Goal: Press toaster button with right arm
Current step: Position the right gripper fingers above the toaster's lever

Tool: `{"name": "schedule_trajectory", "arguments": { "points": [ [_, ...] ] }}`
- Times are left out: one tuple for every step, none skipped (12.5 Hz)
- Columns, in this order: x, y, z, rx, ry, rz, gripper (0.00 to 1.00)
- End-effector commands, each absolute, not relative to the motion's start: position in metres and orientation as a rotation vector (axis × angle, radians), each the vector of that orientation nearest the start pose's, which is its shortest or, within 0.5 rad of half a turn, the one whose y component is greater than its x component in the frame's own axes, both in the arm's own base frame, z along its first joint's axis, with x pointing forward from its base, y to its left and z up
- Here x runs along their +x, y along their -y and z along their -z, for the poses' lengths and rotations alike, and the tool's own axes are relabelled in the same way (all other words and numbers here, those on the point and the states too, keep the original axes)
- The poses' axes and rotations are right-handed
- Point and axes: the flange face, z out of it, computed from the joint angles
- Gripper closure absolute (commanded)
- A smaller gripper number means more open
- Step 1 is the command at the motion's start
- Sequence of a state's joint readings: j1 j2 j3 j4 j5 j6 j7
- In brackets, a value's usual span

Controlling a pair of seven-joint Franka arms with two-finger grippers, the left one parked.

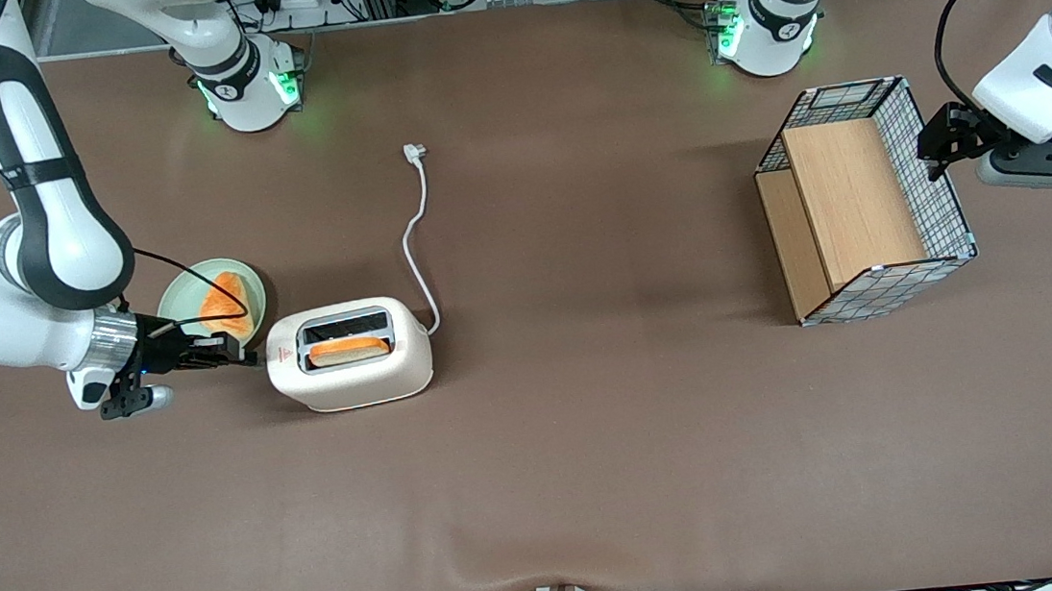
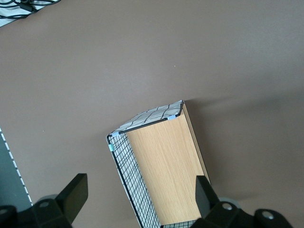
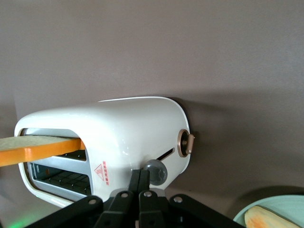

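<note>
The slim black end effector (image 3: 142,183), fingers closed together, touched the small grey round button (image 3: 155,172) on the cream-white rounded toaster (image 1: 348,354); a straight, steady downward push seemed best.

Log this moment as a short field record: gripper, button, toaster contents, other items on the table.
gripper: right arm's gripper at the toaster's narrow end, fingers shut, tips on the toaster button
toaster: upright on the table, one bread slice in the slot nearer the front camera
plate: green, holds another slice, beside the toaster
plug: lying loose on the table
basket: toward the parked arm's end
</note>
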State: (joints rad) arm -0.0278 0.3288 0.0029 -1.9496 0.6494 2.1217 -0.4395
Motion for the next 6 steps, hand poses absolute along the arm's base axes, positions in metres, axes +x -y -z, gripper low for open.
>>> {"name": "schedule_trajectory", "arguments": {
  "points": [
    [0.603, -0.009, -0.298, -2.578, 0.033, -0.002, 1.00],
    [0.603, -0.009, -0.297, -2.579, 0.032, -0.002, 1.00],
    [0.603, -0.008, -0.295, -2.580, 0.032, -0.002, 1.00],
    [0.603, -0.008, -0.292, -2.582, 0.034, -0.001, 1.00],
    [0.603, -0.007, -0.287, -2.584, 0.032, -0.006, 1.00],
    [0.603, -0.007, -0.284, -2.584, 0.029, -0.013, 1.00]
  ]
}}
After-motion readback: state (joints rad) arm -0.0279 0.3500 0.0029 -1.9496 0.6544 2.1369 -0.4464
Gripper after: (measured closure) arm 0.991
